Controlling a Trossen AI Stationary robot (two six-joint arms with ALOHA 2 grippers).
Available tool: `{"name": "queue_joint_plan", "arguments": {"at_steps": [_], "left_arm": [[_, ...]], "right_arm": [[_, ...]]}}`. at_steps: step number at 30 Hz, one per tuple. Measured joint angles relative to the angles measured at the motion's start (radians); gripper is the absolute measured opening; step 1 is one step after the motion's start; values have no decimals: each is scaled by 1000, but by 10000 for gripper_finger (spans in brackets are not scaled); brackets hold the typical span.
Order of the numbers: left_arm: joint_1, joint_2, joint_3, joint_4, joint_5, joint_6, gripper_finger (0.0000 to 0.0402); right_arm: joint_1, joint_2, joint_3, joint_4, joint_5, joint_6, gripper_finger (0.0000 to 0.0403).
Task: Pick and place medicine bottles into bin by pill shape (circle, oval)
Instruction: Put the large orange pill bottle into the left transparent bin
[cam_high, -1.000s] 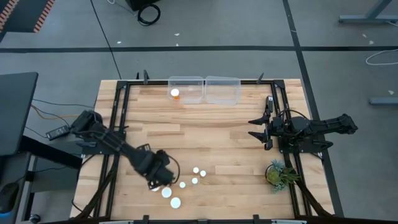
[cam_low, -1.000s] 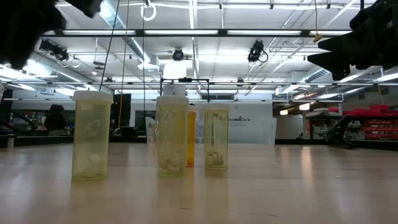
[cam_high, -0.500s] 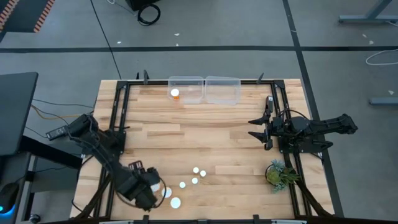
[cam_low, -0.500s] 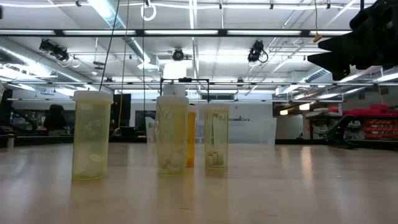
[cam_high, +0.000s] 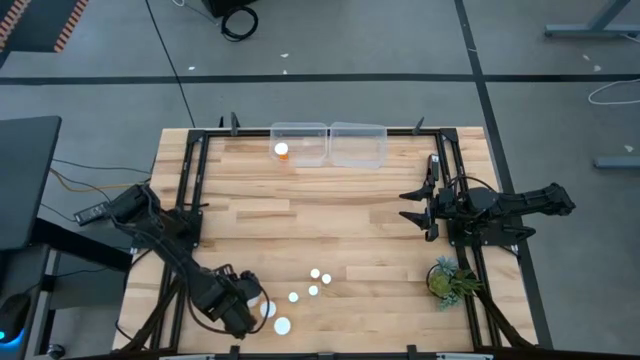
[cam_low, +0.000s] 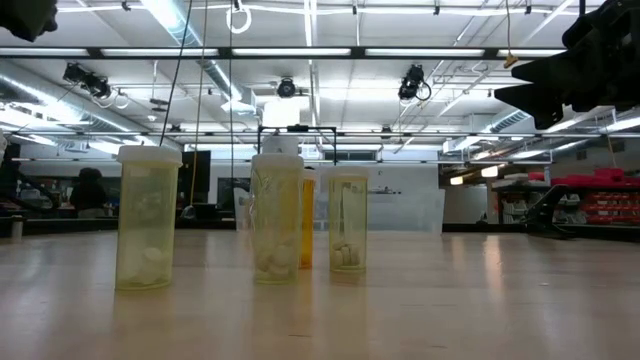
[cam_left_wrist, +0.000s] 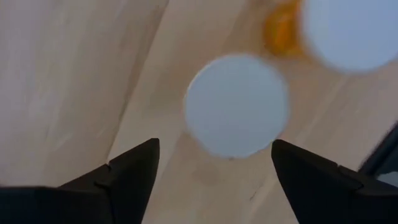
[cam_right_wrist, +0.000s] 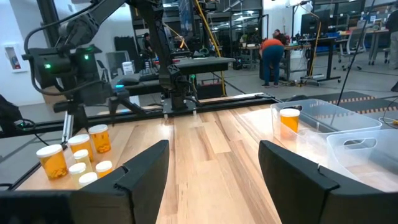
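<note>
From above, the left hand (cam_high: 247, 303) hovers near the desk's (cam_high: 340, 215) front edge toward its left corner, right over the cluster of medicine bottles (cam_high: 300, 296). One more bottle (cam_high: 282, 151) sits in the left bin (cam_high: 300, 143) at the far edge, with the right bin (cam_high: 358, 144) beside it. The right hand (cam_high: 418, 205) waits by the right edge, fingers spread, holding nothing.

At desk level, capped bottles stand upright in a loose row, apart from each other.

On the left wrist, the fingers (cam_left_wrist: 134, 171) are wide apart, straddling a white cap (cam_left_wrist: 237, 104) below without touching it.

On the right wrist, the bottles stand grouped across the desk and the binned one is upright.
</note>
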Motion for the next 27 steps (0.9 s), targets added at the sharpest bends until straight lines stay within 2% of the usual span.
{"name": "queue_joint_plan", "arguments": {"at_steps": [6, 15, 19, 27], "left_arm": [[21, 7, 0, 26, -3, 9, 351], [74, 21, 1, 41, -29, 35, 354], [85, 20, 1, 48, -26, 37, 342], [84, 20, 1, 48, -14, 39, 292]], "right_arm": [[0, 0, 0, 0, 0, 0, 255], [0, 0, 0, 0, 0, 0, 255], [0, 0, 0, 0, 0, 0, 255], [0, 0, 0, 0, 0, 0, 255]]}}
